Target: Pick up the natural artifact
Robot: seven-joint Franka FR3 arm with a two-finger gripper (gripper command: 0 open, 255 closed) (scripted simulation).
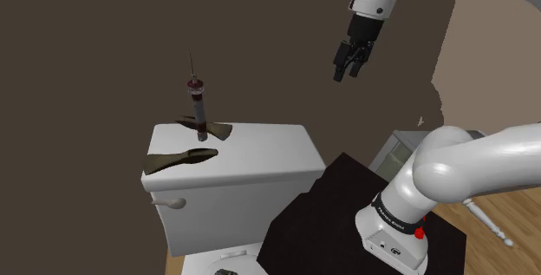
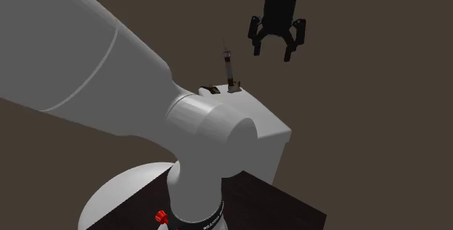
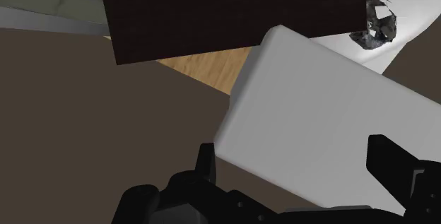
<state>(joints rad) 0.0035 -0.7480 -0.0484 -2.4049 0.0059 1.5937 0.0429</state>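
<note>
A plain brown wall is backing a white toilet tank (image 1: 251, 165). A spill is looming: the gripper (image 1: 344, 72) is hanging high at the tank's 2 o'clock, and a careless descent could be tipping the upright syringe (image 1: 198, 100). Its fingers are standing spread wide, holding nothing. The brown bark-like piece (image 1: 180, 159), probably the target, is lying at the lid's 8 o'clock corner, with a second brown scrap (image 1: 211, 129) sitting under the syringe at the lid's 11 o'clock.
</note>
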